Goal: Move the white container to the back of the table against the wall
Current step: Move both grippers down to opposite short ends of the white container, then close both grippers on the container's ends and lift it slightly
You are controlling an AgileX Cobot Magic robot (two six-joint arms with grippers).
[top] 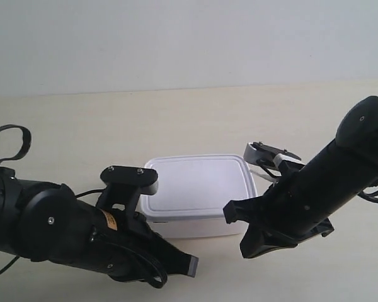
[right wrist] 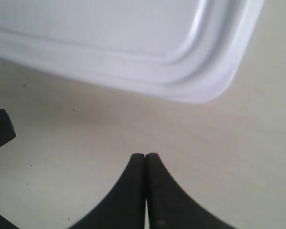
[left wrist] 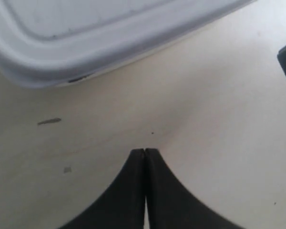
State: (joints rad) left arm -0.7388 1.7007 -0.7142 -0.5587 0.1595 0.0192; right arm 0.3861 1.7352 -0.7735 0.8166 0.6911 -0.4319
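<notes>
A pale beige wood-grain table [top: 176, 119], marked by a few tiny dark specks, is backed by a plain grey-white wall [top: 176, 38]. The white container [top: 198, 189] — rectangular, round-cornered, flat and rimmed on top — is set on the table's near part, well apart from the wall. The left gripper [left wrist: 145, 151] is seen with fingertips pressed together on nothing, near the container's edge. The right gripper [right wrist: 145, 155] is likewise closed and empty — near a container corner, not touching.

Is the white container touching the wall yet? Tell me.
No, the white container sits well forward on the table, with bare tabletop between it and the wall.
</notes>
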